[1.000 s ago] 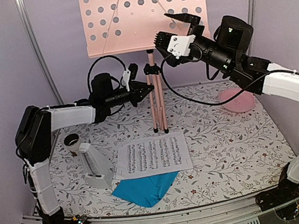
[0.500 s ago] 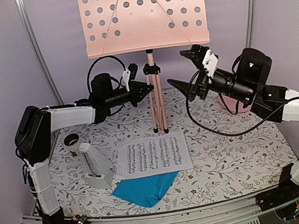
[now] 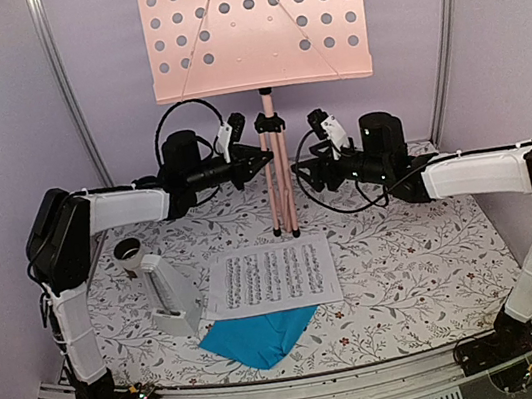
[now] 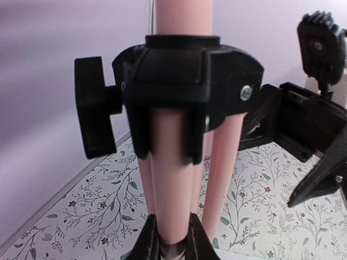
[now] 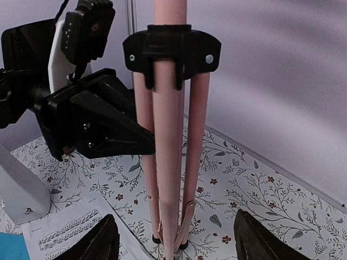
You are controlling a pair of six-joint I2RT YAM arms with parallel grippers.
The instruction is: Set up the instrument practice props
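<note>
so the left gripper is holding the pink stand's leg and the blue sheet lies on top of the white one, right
No, the order is reversed: the white sheet lies on top of the blue sheet, as the top external view shows. The left gripper does hold a leg of the pink stand.

No legible text; white sheet point(image 3: 270, 278) carries music staves.
</note>
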